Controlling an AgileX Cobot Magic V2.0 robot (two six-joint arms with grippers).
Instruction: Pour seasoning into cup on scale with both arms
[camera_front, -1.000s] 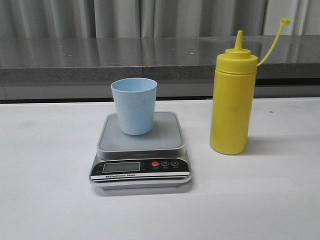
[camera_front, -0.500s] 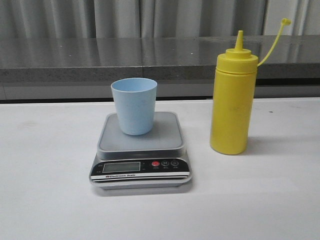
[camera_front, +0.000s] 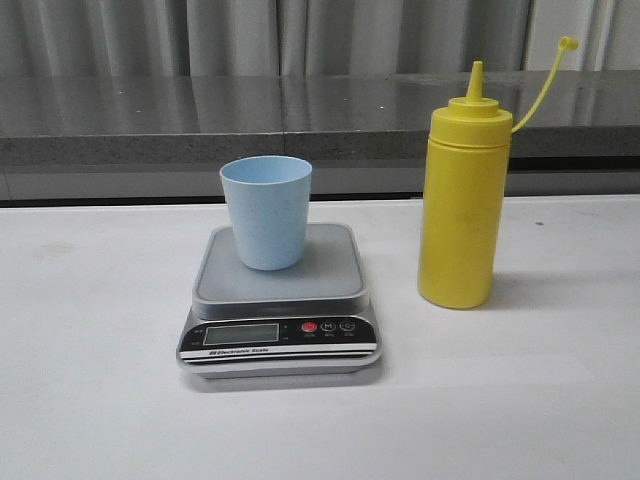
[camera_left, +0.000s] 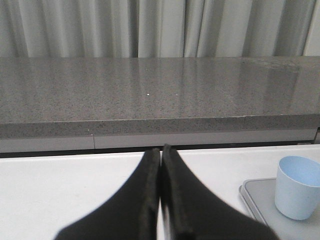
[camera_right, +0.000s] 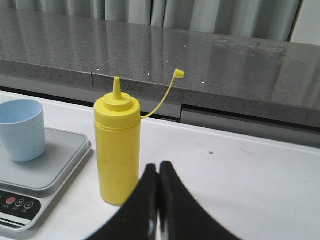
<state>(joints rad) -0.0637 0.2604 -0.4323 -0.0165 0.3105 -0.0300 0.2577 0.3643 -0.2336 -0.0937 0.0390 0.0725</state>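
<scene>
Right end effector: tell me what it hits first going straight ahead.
Probably the seasoning bottle, which stands just left of the closed right end effector's line. Depth is unclear, so it might slip past it toward the grey ledge.

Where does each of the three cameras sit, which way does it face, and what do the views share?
Front view: looks forward over the table at the scale, cup and seasoning bottle; no arm shows.
Left wrist view: low, left of the scale, facing the grey ledge; shut left gripper shows, cup at the edge.
Right wrist view: low, near the bottle, facing the ledge; shut right gripper shows.
Shared: all three show the cup on the scale.
</scene>
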